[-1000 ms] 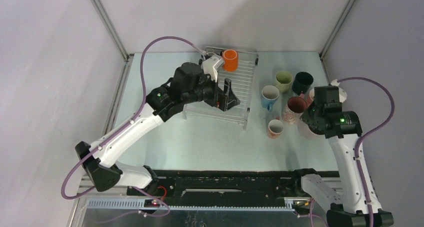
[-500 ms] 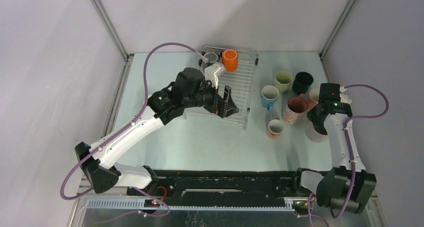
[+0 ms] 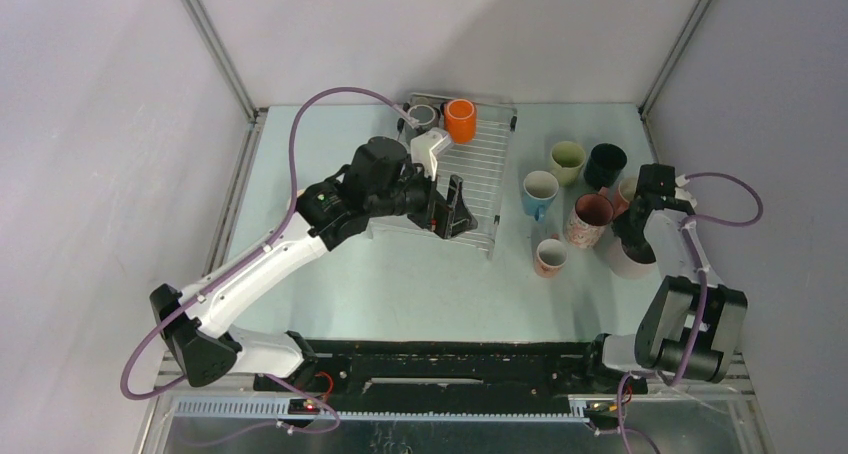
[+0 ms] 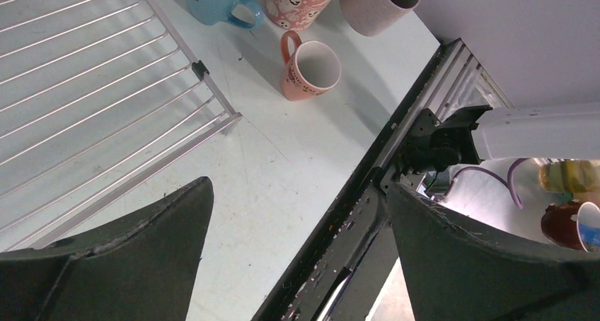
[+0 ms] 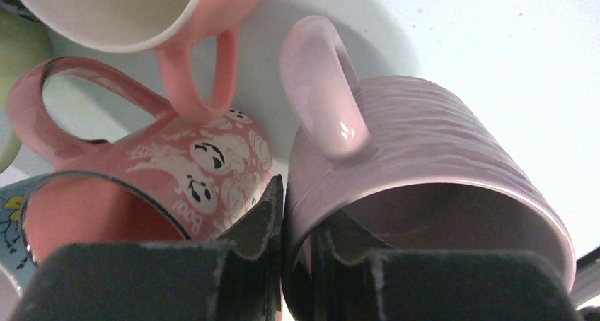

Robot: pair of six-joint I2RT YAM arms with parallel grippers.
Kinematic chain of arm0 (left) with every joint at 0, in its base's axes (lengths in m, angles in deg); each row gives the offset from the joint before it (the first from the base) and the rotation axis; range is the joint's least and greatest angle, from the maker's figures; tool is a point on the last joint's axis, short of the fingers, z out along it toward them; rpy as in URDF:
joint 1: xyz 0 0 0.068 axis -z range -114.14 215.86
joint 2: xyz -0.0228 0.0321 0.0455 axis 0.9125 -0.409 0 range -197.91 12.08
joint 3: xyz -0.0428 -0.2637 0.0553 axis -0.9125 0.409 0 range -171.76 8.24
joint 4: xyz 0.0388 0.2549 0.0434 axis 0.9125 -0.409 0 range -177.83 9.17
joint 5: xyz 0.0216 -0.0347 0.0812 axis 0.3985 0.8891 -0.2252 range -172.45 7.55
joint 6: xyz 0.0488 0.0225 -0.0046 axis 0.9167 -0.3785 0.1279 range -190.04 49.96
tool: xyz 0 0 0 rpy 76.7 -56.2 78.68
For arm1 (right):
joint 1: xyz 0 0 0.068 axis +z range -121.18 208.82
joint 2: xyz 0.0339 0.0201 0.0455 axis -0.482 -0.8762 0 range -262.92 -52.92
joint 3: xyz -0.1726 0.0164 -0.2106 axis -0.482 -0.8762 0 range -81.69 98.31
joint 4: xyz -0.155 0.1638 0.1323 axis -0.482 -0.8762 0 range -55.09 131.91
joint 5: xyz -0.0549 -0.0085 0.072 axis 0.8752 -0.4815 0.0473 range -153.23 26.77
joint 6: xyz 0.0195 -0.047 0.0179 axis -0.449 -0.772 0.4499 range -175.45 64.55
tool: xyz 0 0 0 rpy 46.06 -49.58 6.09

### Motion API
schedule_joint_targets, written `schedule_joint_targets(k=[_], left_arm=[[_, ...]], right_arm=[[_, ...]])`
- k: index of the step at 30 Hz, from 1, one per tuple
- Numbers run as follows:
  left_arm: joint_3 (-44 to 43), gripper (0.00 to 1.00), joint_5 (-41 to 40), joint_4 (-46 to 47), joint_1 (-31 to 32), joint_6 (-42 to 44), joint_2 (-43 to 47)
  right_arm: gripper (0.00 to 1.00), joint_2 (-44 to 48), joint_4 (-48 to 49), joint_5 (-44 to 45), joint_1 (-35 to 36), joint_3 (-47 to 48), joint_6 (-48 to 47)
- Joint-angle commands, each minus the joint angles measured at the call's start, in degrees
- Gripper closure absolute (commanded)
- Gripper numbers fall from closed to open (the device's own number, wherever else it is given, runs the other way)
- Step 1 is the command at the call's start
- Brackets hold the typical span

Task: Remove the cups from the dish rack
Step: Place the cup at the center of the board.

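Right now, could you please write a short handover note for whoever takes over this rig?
Left end effector: open, empty, above the near edge of the dish rack.
Right end effector: shut on the wall of the lilac mug, beside the unloaded group.
Done: about six other mugs stand on the table, right of the rack.
To do: release the lilac mug, then take the orange mug and the grey mug from the rack's far end.

Wide-spread hand hangs beside the dish rack, near a salmon cup.
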Motion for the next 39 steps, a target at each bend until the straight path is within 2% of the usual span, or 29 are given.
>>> schedule_joint_targets(k=[1, 12, 17, 28, 39], left_arm=[[1.6, 0.0, 1.3, 0.9, 0.5, 1.4, 2.0], [2.0, 0.0, 1.5, 0.2, 0.5, 2.2, 2.4], [2.0, 0.0, 1.5, 0.2, 0.5, 2.2, 2.4], [2.6, 0.0, 1.9, 0.7, 0.4, 2.3, 2.2], [2.0, 0.0, 0.9, 1.4, 0.5, 2.0, 3.1]], right_arm=[[1.0, -2.4, 5.9, 0.9, -0.8, 0.6, 0.3], [0.99, -8.3, 8.2, 0.8, -1.8, 0.5, -1.9], [0.91, -9.5, 8.6, 0.8, -2.0, 0.0, -2.4], [0.57, -6.4, 7.4, 0.6, -2.0, -0.3, -2.9], [0.47, 0.7, 0.3, 1.4, -2.1, 3.2, -3.0]])
